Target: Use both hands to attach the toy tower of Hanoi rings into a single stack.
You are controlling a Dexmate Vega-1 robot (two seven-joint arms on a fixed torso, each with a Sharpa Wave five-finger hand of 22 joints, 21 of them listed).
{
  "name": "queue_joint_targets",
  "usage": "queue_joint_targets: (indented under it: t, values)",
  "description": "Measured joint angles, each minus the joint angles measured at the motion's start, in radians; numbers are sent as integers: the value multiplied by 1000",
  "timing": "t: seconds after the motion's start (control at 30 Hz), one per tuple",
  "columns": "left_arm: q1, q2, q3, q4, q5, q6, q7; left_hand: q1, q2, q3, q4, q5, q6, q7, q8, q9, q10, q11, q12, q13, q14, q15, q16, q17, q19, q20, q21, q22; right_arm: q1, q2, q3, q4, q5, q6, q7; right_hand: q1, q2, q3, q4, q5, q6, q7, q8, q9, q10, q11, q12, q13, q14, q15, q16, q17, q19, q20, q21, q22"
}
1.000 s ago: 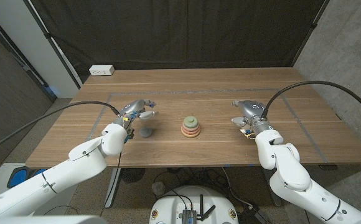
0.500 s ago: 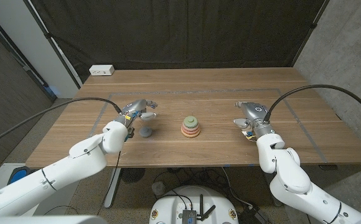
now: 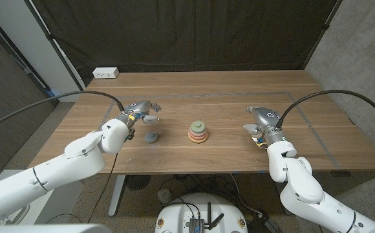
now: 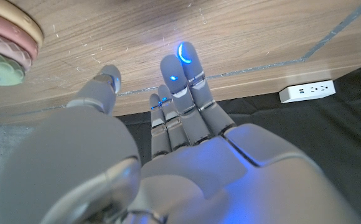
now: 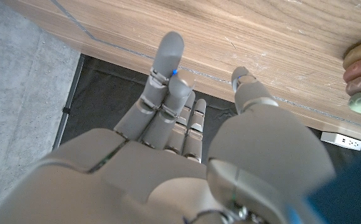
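Ring stack (image 3: 198, 131): one, mid-table; one grey ring (image 3: 150, 137) apart. Left hand (image 3: 140, 111), right hand (image 3: 258, 120): both released, empty.

Wooden table (image 3: 194, 87) with thin pale tape lines marking a rectangle on its top. White power strip (image 3: 105, 73) at the far left corner of the tabletop, also seen in the left wrist view (image 4: 307, 91) and the right wrist view (image 5: 342, 140). Black curtain (image 3: 187, 32) behind the table. Grey concrete wall (image 3: 362, 52) to the right. Grey carpeted floor (image 3: 68, 113) below the left side.
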Motion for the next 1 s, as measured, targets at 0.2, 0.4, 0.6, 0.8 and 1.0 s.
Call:
queue_joint_targets:
  t: [0.2, 0.4, 0.6, 0.8, 1.0]
  values:
    - [-28, 65, 7, -27, 24, -8, -55, 0, 0, 0, 0, 0, -2, -2, 0, 0, 0, 0, 0, -5, -2, -2, 0, -4, 0, 0, 0, 0, 12, -10, -19, -5, 21, -29, -16, 0, 0, 0, 0, 8, 0, 0, 0, 0, 0, 0, 0, 0, 0, 0, 0, 3, 0, 0, 0, 0]
    - [-30, 98, -4, -33, 29, -30, -88, 0, 0, -4, 4, 0, -2, -2, 0, 0, 6, -6, 0, -2, -6, 2, 0, -9, 0, 0, 0, 0, 23, -16, -34, -8, 30, -44, -20, 0, 0, 0, 0, 8, 0, 0, 0, 0, 0, 0, 0, 0, 0, 0, 0, 3, 0, 0, 0, 0]
    - [-27, 116, -16, -34, 16, -66, -122, 0, 0, -4, 4, 0, -2, -2, 0, -5, 2, -9, 0, -2, -6, 2, 0, -9, -2, -2, 0, 0, 37, -23, -54, -12, 32, -54, -21, -8, 8, 0, 0, 8, 0, 0, 0, 0, 0, 0, 0, 0, 0, 0, 0, 7, 0, 0, 0, 0]
    - [-19, 173, -50, -20, 2, -113, -153, 0, 0, -4, 4, 0, -9, -9, 0, -5, -10, -10, 0, -5, -6, 2, 0, -9, -2, -2, 0, 0, 52, -29, -72, -16, 33, -79, -19, -8, 8, 0, 0, 8, 0, 0, -4, 0, 5, 6, 0, 0, -11, 4, -8, 0, -5, 6, 0, 0]
    - [-15, 201, -60, -7, -2, -146, -172, 0, 0, -11, 3, 0, -18, -18, -8, -5, -21, -10, -4, -8, -5, 2, 4, -9, -2, -2, 0, 0, 59, -32, -83, -19, 33, -92, -15, -8, 8, 0, 0, 8, 0, 0, -4, 0, 13, -2, 0, 0, -11, 4, -8, 3, -5, 6, 0, 0]
